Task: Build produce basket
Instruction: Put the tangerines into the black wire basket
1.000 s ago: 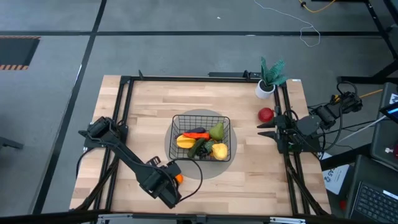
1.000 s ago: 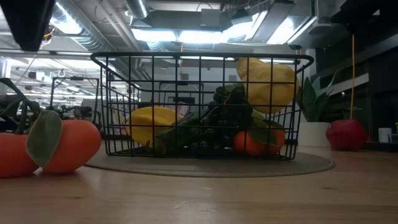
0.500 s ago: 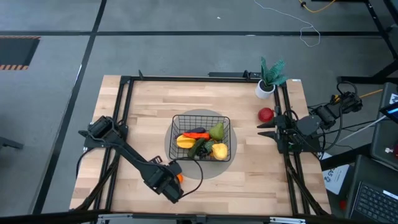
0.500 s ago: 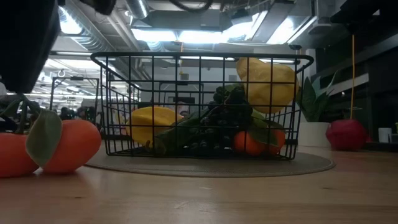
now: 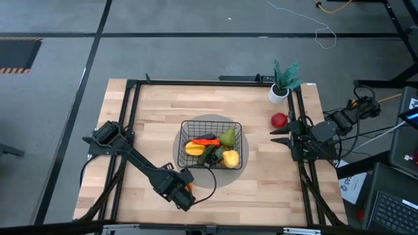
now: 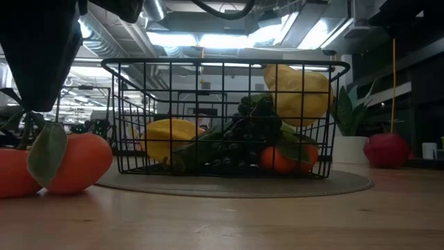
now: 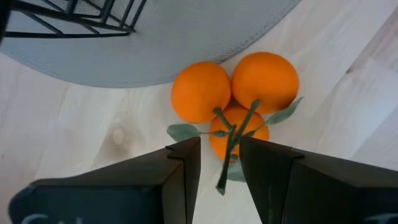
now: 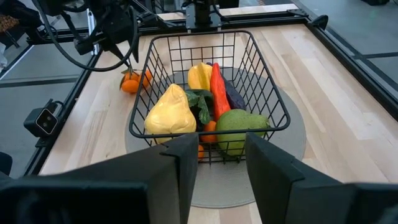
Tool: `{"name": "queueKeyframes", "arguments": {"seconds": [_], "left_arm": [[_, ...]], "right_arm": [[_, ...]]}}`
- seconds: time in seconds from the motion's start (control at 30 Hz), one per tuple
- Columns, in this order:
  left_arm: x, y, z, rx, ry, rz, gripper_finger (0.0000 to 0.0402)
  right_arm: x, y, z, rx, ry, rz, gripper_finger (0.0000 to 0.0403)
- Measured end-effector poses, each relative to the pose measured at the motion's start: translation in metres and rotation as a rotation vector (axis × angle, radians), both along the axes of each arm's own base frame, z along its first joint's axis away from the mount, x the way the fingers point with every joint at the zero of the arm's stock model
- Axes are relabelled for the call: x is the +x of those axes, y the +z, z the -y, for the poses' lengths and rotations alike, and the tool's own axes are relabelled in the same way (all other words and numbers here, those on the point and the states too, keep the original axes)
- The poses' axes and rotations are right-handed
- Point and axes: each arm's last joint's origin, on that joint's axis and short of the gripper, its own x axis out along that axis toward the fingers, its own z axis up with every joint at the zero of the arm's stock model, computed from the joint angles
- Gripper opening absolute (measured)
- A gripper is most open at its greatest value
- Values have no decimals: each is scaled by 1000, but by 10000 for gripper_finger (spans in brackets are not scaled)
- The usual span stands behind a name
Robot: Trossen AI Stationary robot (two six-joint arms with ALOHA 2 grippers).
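Your left hand (image 7: 219, 163) now sits directly over the cluster of small oranges (image 7: 235, 99), lower and closer to the basket (image 5: 211, 145) than a second ago. In the low view its dark body fills more of the upper corner above the oranges than before. The fingers (image 7: 185, 163) stand apart, one on each side of the green stem, and do not clamp it. The oranges rest on the counter (image 5: 261, 189) just ahead of the hand, beside the edge of the grey mat (image 7: 186, 43), unmoved. The basket stands on the mat beyond them, holding the yellow pieces, pear, carrot and grapes, unchanged. Your right hand (image 5: 275, 136) waits at the far side of the counter, fingers apart, near the red apple (image 5: 279, 120), in the same place as before.
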Motion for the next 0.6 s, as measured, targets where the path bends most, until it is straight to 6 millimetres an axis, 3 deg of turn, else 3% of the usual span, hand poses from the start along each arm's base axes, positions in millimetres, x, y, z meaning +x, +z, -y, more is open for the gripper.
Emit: {"name": "queueKeyframes", "arguments": {"seconds": [0.6], "left_arm": [[3,-6,4,1,22,27,100]], "right_arm": [[0,0,0,-1,0,0,124]]}}
